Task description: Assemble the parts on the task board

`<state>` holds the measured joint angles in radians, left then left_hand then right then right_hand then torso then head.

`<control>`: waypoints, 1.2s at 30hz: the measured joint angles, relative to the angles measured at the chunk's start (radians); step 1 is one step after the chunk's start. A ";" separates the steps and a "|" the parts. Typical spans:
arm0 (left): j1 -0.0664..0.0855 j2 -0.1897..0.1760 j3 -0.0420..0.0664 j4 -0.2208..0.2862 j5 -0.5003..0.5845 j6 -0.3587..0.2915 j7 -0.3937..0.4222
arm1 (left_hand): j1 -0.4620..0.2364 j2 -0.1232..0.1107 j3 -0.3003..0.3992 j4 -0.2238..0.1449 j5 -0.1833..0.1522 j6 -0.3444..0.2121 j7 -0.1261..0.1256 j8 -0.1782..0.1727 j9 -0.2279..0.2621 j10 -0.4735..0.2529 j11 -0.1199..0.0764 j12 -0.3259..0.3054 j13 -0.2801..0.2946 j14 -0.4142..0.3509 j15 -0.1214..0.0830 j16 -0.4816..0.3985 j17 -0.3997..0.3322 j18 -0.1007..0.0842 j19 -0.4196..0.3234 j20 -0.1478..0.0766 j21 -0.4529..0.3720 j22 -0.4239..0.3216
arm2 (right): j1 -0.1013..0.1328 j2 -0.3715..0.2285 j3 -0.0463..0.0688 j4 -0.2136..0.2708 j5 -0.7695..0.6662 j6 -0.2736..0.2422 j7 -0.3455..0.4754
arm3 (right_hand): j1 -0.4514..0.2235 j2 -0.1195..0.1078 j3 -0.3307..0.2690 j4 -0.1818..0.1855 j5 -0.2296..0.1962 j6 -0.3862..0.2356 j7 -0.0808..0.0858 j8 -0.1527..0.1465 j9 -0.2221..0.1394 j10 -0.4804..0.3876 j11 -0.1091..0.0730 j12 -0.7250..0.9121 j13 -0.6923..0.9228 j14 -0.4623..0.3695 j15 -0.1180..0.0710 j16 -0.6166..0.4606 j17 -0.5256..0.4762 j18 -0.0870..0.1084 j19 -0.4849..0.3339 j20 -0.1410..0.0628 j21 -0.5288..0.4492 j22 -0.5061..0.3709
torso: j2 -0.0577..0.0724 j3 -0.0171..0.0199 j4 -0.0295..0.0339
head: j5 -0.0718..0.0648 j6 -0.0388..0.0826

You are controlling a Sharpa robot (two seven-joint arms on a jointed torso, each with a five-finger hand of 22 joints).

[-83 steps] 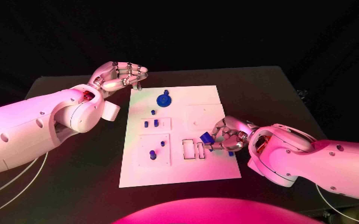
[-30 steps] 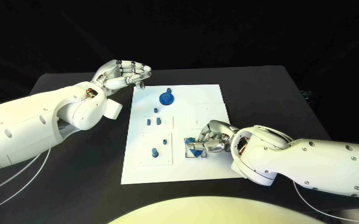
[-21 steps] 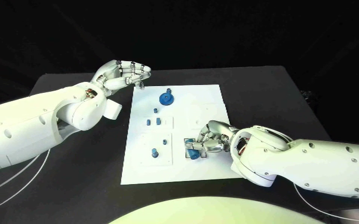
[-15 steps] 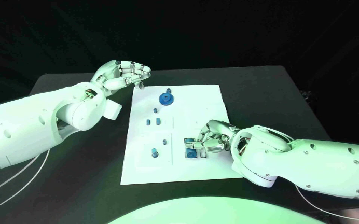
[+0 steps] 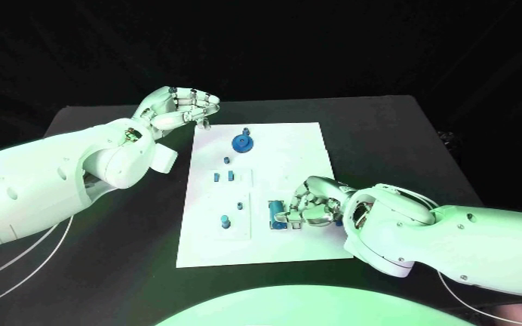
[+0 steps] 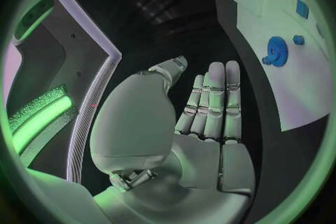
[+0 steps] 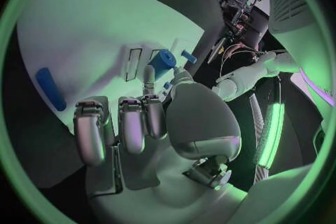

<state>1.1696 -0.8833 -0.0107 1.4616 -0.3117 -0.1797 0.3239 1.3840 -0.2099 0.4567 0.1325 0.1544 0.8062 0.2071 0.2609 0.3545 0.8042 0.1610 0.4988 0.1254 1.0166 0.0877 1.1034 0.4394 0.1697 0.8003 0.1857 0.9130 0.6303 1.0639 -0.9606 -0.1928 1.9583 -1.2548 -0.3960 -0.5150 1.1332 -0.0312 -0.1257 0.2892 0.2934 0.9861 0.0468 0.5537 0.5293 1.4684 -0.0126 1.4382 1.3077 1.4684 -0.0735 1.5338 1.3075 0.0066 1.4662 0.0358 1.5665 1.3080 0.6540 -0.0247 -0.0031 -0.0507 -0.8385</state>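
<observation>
silver fingers of the left hand (image 5: 177,109) curl loosely inward with nothing between them; it hangs just off the far left corner of the task board (image 5: 293,156), probably parked there so the board is free for the other arm. in the left wrist view its fingers lie side by side and straight, so how tightly they are curled i cannot tell for certain.

just beyond that hand's fingertips, on the board, sits a blue gear (image 5: 241,143) with a small blue peg (image 5: 245,130) at its far side. nearer the robot a pair of small blue blocks (image 5: 223,176) stands in a recess, and closer still two blue pegs (image 5: 229,214) stand in another square recess. these look already seated.

further right, the right hand (image 5: 313,204) is low over the board's near right part, fingers bunched together beside a blue cylinder that lies in the slotted recess. the right wrist view shows the thumb and a finger near that blue piece, which lies let go in the wider of the two slots (image 7: 142,61). the hand seems to have laid the cylinder into that slot; whether it has bottomed out is hidden by the fingers.
</observation>
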 measured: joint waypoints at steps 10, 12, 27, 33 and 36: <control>0.000 0.000 0.000 -0.001 -0.001 0.000 -0.001 | 0.005 0.005 -0.003 0.003 0.000 0.000 0.000 0.000 0.000 -0.004 -0.004 0.000 0.000 0.000 0.000 0.000 0.000 0.000 0.004 0.004 0.000 -0.001 | 0.000 -0.012 0.000 0.008 0.002 0.029 0.018 | 0.017 -0.003 -0.001 -0.001 -0.007 0.000 0.000 0.000 0.000 0.000 0.000 0.000 0.000 0.000 0.000 0.000 0.000 0.000 0.000 0.000 0.000 0.000 | 0.000 0.0000 0.0001 | 0.001 -0.001; 0.000 0.000 0.000 -0.001 -0.001 0.000 -0.001 | 0.005 0.005 -0.003 0.003 0.000 0.000 0.000 0.000 0.000 -0.004 -0.004 0.000 0.000 0.000 0.000 0.000 0.000 0.000 0.004 0.004 0.000 -0.001 | 0.000 -0.013 0.000 0.007 0.003 0.035 0.020 | 0.017 -0.003 -0.001 -0.001 -0.007 0.000 0.000 0.000 0.000 0.000 0.000 0.000 0.000 0.000 0.000 0.000 0.000 0.000 0.000 0.000 0.000 0.000 | 0.000 -0.0002 0.0005 | 0.001 -0.001; 0.000 0.000 0.000 0.000 -0.002 0.000 -0.003 | 0.014 0.014 -0.003 0.003 0.000 0.000 0.000 0.000 0.001 -0.007 0.000 0.004 0.000 -0.006 -0.001 0.004 -0.002 0.000 0.004 0.004 0.000 -0.002 | 0.000 0.008 0.000 -0.041 0.014 0.048 0.018 | 0.052 0.031 0.002 0.002 0.011 0.000 0.000 0.000 -0.001 -0.004 -0.003 0.000 0.000 0.000 0.000 0.000 0.000 0.000 0.000 0.000 0.000 0.000 | 0.001 -0.0003 0.0026 | 0.010 -0.004; 0.000 0.000 0.000 0.000 -0.002 0.000 -0.004 | 0.014 0.014 -0.003 0.003 0.000 0.000 0.000 0.004 0.001 -0.007 0.000 0.005 0.000 -0.007 0.000 0.004 -0.002 0.000 0.004 0.004 0.000 -0.002 | 0.000 0.013 0.000 -0.047 0.016 0.047 0.017 | 0.048 0.034 0.002 0.002 0.011 0.000 0.000 -0.002 -0.001 -0.004 -0.003 0.000 0.000 0.000 0.000 0.000 0.000 0.000 0.000 0.000 0.000 0.000 | 0.001 -0.0001 0.0007 | 0.011 -0.004; 0.000 0.000 0.000 0.000 -0.002 0.000 -0.004 | 0.020 0.020 -0.003 0.003 0.000 0.000 0.000 0.004 0.001 -0.007 0.000 0.004 0.000 -0.007 0.000 0.004 -0.003 0.000 0.004 0.004 0.000 -0.002 | 0.000 0.013 0.000 -0.049 0.017 0.049 0.017 | 0.049 0.034 0.002 0.002 0.015 0.000 0.000 -0.004 -0.001 -0.004 -0.003 0.000 0.000 0.000 0.000 0.000 0.000 0.000 0.000 0.000 0.000 0.000 | 0.001 -0.0003 0.0000 | 0.010 -0.004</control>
<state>1.1695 -0.8830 -0.0107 1.4614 -0.3136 -0.1801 0.3200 1.4036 -0.1903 0.4540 0.1352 0.1544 0.8062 0.2071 0.2653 0.3556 0.7970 0.1609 0.5033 0.1254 1.0092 0.0878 1.1073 0.4365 0.1697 0.8041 0.1894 0.9130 0.6279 1.0641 -0.9480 -0.1930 1.9095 -1.2376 -0.3468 -0.4977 1.1818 0.0029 -0.1233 0.2915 0.3082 0.9860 0.0467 0.5494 0.5279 1.4649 -0.0160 1.4383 1.3078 1.4683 -0.0735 1.5338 1.3075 0.0066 1.4662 0.0359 1.5664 1.3075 0.6547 -0.0250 -0.0031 -0.0404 -0.8423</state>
